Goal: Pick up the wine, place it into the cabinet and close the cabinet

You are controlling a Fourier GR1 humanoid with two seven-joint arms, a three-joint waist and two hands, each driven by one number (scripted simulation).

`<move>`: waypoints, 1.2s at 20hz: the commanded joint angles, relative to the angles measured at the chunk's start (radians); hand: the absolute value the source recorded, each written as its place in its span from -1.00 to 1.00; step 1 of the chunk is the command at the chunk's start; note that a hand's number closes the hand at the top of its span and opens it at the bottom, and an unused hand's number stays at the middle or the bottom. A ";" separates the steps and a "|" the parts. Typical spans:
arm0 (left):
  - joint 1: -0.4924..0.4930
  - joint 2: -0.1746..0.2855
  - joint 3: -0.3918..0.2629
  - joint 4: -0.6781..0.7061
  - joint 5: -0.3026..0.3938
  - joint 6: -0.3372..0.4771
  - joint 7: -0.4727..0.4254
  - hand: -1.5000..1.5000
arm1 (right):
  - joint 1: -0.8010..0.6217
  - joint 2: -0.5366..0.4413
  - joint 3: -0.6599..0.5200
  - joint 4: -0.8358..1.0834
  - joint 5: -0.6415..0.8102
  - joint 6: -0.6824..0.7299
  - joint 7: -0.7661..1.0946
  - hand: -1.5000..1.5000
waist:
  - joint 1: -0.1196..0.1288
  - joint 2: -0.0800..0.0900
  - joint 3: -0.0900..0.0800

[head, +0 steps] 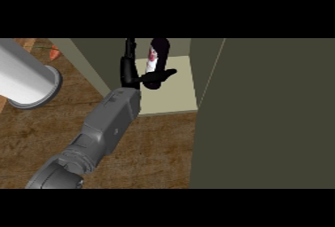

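The left hand (141, 78) reaches into the cabinet (178, 95), open, with its fingers (128, 60) straight beside the wine (157, 49) and its thumb spread towards the bottle's base. The wine stands inside the cabinet on the pale shelf, left of the open door (274, 111) and beyond the wooden desk (153, 150).

Head view, the only one. The camera is sitting at my head and looking steeply down and forward over the counter (157, 146) into the cabinet (178, 95). It is standing near. My left forearm (108, 126) is coming in large from the lower edge, the left hand (145, 80) is showing smaller farther in, and the door (268, 115) is filling the right side.
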 commanded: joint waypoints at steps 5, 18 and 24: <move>0.065 0.057 0.004 0.009 -0.013 -0.088 -0.051 -1.00 | -0.005 0.004 -0.003 -0.023 -0.033 -0.006 0.011 -1.00 | 0.003 0.009 -0.004; 0.061 -0.006 -0.007 0.000 -0.024 -0.181 -0.056 -1.00 | 0.049 0.000 0.046 -0.087 -0.013 -0.025 0.041 -1.00 | 0.019 -0.008 -0.003; 0.082 -0.006 0.002 -0.010 0.014 -0.231 -0.067 -1.00 | 0.023 -0.002 0.019 -0.049 -0.029 -0.026 0.016 -1.00 | 0.024 -0.010 -0.003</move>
